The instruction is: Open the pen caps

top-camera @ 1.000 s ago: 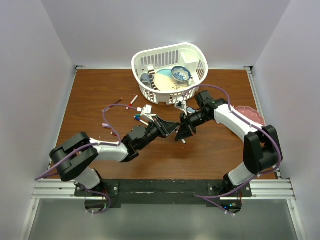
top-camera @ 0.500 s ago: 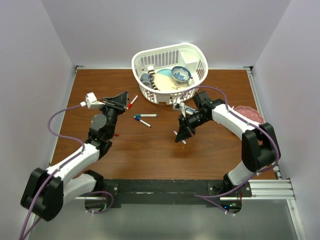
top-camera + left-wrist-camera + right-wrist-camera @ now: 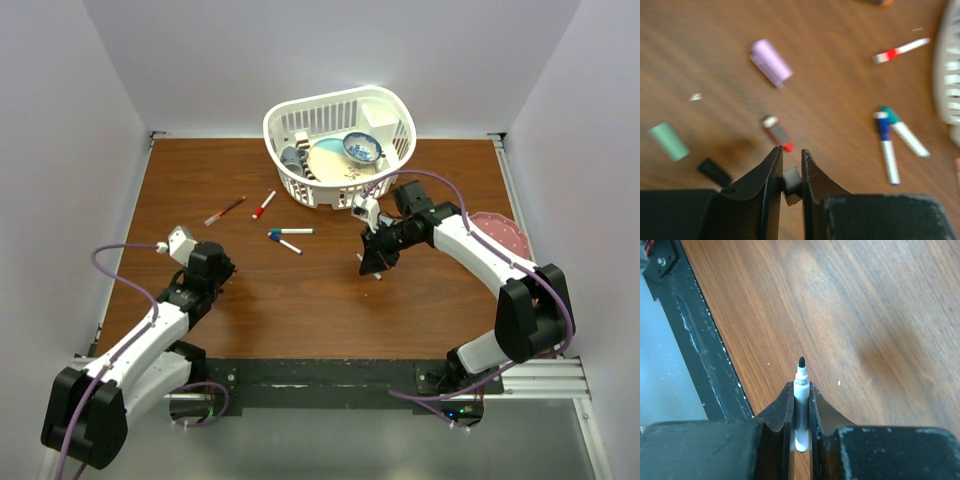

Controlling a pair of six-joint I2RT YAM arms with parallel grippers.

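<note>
Step in hand, as judged: one pen is open and its parts await setting down. The right pincer is clamped on the bare-tipped marker above the surface. The left pincer, nearly closed, pinches a small grey piece above the loose lilac cap and green cap. The next move calls for releasing it there, then tackling the blue cap and teal cap, both fitted.

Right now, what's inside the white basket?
A pale round plate, a small blue patterned bowl and a dark grey object I cannot identify lie in the white basket. The plate covers whatever is beneath it, and the near wall hides the floor.
</note>
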